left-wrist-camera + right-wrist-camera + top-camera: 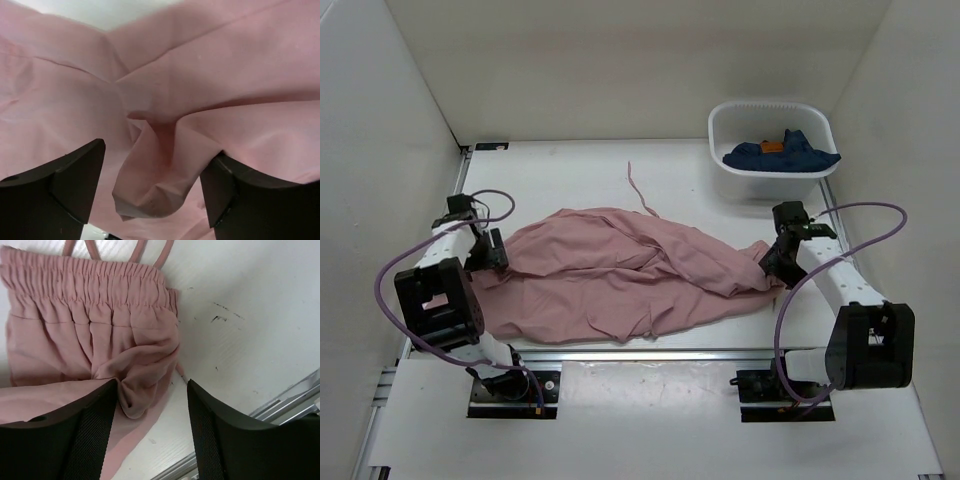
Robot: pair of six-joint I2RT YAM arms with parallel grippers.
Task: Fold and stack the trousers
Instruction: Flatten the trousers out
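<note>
Trousers [630, 270] lie crumpled mid-frame in the top view, long axis left-right, one arm at each end. Left gripper [492, 250] jaws wide, fabric fold sitting between them, not clamped. Right gripper [775, 265] jaws also wide, straddling a bunch just below the elastic waistband [90, 285].

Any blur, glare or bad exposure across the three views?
Top external: even light, sharp, soft shadow beside the trousers. Left wrist: fabric very close, slightly soft, fingers underexposed. Right wrist: waistband crisp, no glare.
</note>
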